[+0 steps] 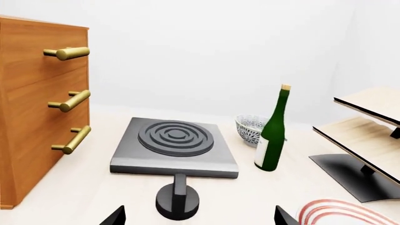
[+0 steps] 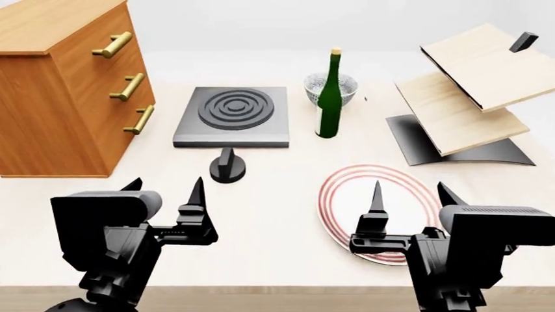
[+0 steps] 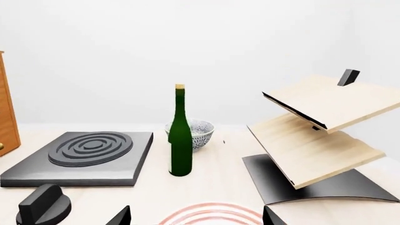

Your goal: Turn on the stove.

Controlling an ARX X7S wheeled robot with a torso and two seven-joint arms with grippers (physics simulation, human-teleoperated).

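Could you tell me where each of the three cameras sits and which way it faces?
Head view: high on the robot, facing forward and down over the table; shows the left gripper, the right gripper and both forearms.
Left wrist view: low near the left gripper, facing the knob and stove; only two fingertips show.
Right wrist view: low near the right gripper, over the plate, facing the bottle and shelf; only fingertips show.
Shared: all three show stove, knob, bottle and bowl.
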